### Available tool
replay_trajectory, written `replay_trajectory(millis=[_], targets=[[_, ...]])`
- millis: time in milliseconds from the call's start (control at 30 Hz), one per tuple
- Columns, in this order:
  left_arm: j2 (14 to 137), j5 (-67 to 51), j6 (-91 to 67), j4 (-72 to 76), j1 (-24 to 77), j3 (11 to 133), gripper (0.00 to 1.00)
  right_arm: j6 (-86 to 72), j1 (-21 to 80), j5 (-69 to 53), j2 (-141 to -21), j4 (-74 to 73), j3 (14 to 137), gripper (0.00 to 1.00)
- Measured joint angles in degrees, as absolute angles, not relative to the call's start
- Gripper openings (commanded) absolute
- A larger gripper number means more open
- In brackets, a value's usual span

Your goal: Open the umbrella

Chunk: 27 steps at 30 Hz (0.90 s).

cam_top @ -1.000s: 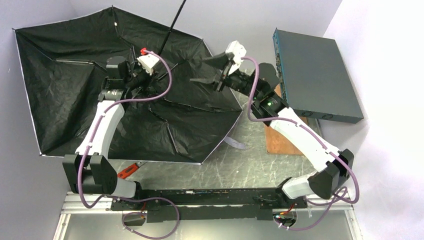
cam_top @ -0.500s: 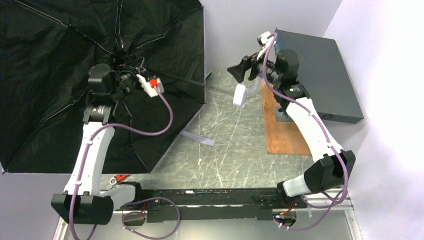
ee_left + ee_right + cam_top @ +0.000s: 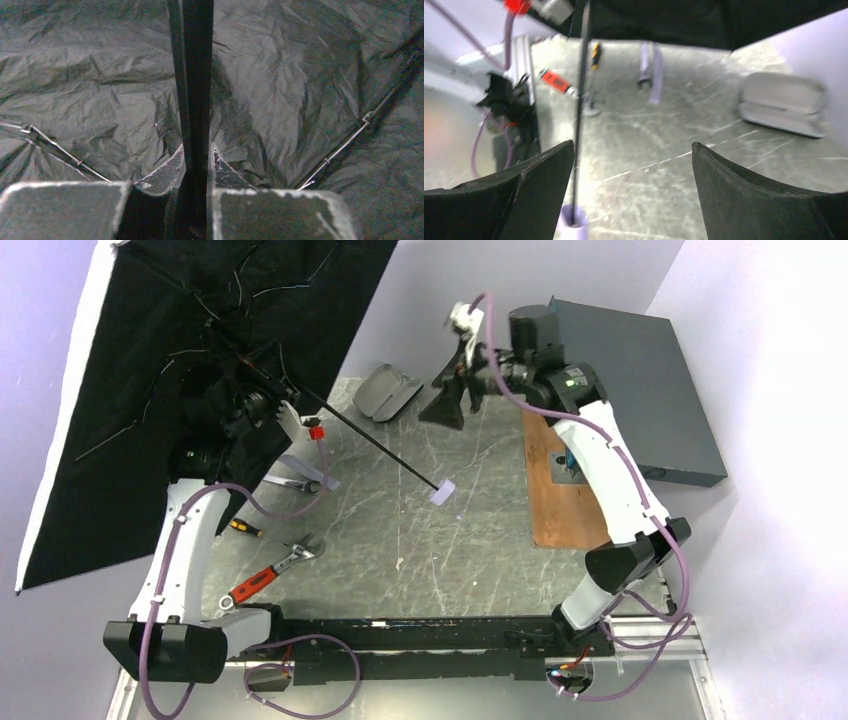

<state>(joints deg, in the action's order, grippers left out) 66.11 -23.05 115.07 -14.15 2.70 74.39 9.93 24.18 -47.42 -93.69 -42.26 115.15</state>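
Note:
The umbrella is open, its black canopy [image 3: 170, 350] with a white edge raised at the upper left, tilted on its side. Its thin black shaft [image 3: 375, 448] slants down to the pale handle [image 3: 441, 492] above the table. My left gripper [image 3: 262, 400] is shut on the shaft near the canopy hub; in the left wrist view the shaft [image 3: 196, 100] runs between my fingertips [image 3: 172, 170], canopy fabric filling the background. My right gripper [image 3: 447, 405] is open and empty, raised at the back; its view shows the shaft [image 3: 580, 100] and handle [image 3: 571, 222] by its left finger.
A grey glasses case [image 3: 388, 392] lies open at the table's back. A red-handled wrench [image 3: 262, 578], a small screwdriver [image 3: 243, 529] and a pale strap [image 3: 300, 468] lie at the left. A dark teal flat box [image 3: 630, 390] and a wooden board [image 3: 568, 502] sit at the right.
My left arm has swung the open umbrella up and to the left, uncovering the table. The handle now points to mid-table. My right gripper turned and stayed open.

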Motion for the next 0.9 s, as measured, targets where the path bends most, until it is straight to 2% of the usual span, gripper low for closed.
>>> replay_trajectory(millis=[167, 300, 467, 700, 767, 900], targets=[[66.5, -21.6, 117.4, -14.0, 2.5, 75.7, 0.00, 15.6, 32.6, -44.3, -95.5, -52.4, 114.2, 0.86], [66.5, -21.6, 118.0, -13.3, 2.5, 75.8, 0.00, 17.0, 35.7, -40.4, -97.6, -55.3, 113.8, 0.77], [66.4, -21.0, 118.3, -12.7, 2.5, 75.8, 0.00, 18.9, 38.4, -33.3, -101.2, -59.1, 114.0, 0.57], [66.0, -19.1, 118.5, -12.7, 2.5, 75.8, 0.00, 22.2, 42.6, -24.9, -102.2, -63.6, 112.4, 0.15], [66.0, -18.6, 118.5, -12.8, 2.5, 75.9, 0.02, 23.0, 43.6, -23.1, -101.3, -64.1, 110.1, 0.10], [66.1, -18.9, 118.6, -14.2, 2.2, 75.9, 0.05, 23.6, 43.9, -20.6, -99.5, -63.3, 105.4, 0.06]])
